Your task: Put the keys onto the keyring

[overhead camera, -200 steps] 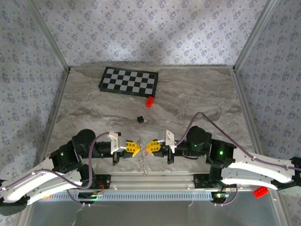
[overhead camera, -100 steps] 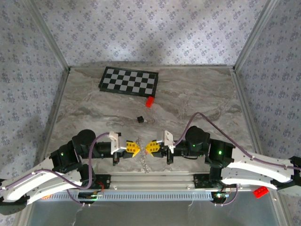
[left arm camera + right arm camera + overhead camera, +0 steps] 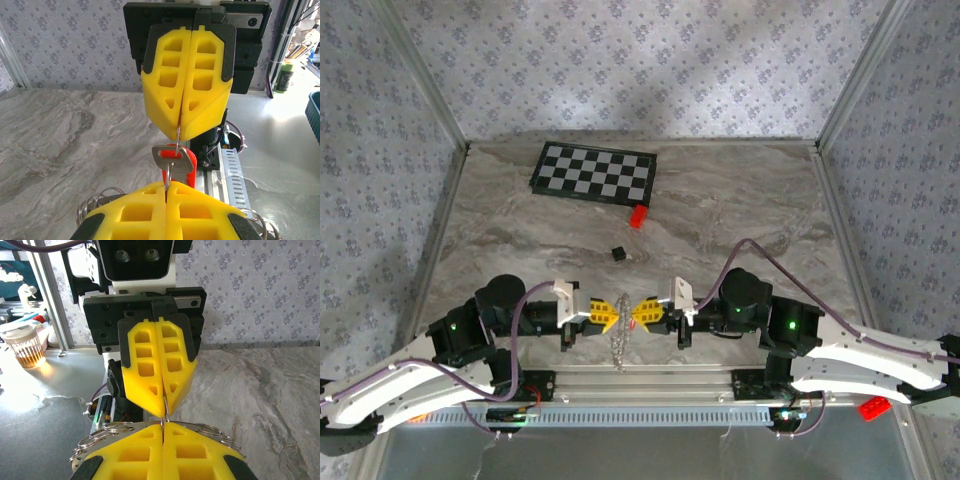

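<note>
While the two arms met tip to tip at the middle of the tabletop's point(image 3: 740, 200) near edge, the left gripper point(image 3: 610, 313) and the right gripper point(image 3: 640, 313) faced each other along that edge, almost touching. Both claws were pressed together, with no gap visible between the yellow fingers of either one.

In the left wrist view, the key point(image 3: 173, 156) sat in the narrow space between the two claws. It was a small silvery piece with a red part just behind it. Its long axis seemed to run across the line from one claw to the other. A thin metal edge led down from it into the seam of the left claw, which appeared to be pinching it there. A fine wire ran up from it into the tips of the right claw, which appeared to be pinching that strand.

The keyring point(image 3: 618, 345) dangled as a short, jagged grey chain directly below the meeting point, over the near edge. Its loose loops fanned out beside the fingertips in both wrist views.

The key was equally near both claws. The coming move probably depends on sliding it along that wire.
</note>
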You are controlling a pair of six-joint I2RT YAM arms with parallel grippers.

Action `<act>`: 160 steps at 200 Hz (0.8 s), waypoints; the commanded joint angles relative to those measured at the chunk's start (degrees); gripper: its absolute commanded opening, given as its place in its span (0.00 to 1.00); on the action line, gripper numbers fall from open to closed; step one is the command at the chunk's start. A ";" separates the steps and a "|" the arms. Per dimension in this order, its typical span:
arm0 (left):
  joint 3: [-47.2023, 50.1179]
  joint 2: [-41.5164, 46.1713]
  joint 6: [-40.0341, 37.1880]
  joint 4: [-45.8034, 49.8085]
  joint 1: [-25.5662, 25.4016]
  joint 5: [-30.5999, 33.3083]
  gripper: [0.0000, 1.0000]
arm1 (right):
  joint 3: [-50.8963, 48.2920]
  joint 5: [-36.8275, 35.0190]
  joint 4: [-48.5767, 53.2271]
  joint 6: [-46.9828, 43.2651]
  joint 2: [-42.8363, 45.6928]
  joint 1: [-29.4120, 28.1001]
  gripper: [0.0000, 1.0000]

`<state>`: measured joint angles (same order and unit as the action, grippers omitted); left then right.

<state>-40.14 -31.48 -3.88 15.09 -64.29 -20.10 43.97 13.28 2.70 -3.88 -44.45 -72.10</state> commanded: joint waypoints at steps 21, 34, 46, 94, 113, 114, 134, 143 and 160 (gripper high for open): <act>-1.47 -0.03 -1.06 -2.00 -0.40 -0.12 0.00 | -0.24 1.51 -1.67 0.98 -0.33 0.78 0.00; -1.48 -0.07 -1.04 -2.00 -0.40 -0.07 0.00 | -0.36 1.41 -1.74 1.08 -0.25 0.89 0.00; -1.52 -0.07 -1.04 -1.94 -0.40 -0.12 0.00 | -0.47 1.30 -1.97 1.15 -0.05 0.91 0.00; -1.60 -0.11 -0.95 -2.00 -0.40 -0.03 0.00 | -0.42 1.74 -2.47 1.51 -0.46 1.07 0.00; -1.60 -0.11 -0.99 -2.04 -0.44 -0.03 0.00 | -0.37 1.98 -2.38 1.59 -0.50 1.07 0.00; -1.61 -0.13 -0.97 -2.02 -0.42 -0.03 0.00 | -0.37 1.95 -2.41 1.59 -0.53 1.08 0.00; -1.49 -0.06 -0.88 -2.01 -0.40 -0.03 0.00 | -0.36 2.07 -2.29 1.59 -0.50 1.08 0.00; -1.56 -0.07 -0.87 -2.04 -0.44 -0.04 0.00 | -0.46 2.02 -2.36 1.60 -0.59 1.08 0.00; -1.56 -0.07 -0.91 -2.00 -0.33 -0.02 0.00 | -0.53 2.04 -2.27 1.68 -0.64 1.16 0.00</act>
<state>-40.14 -31.66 -4.05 15.07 -64.29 -20.10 43.75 14.37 1.87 -3.25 -45.17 -71.22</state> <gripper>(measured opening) 0.044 0.052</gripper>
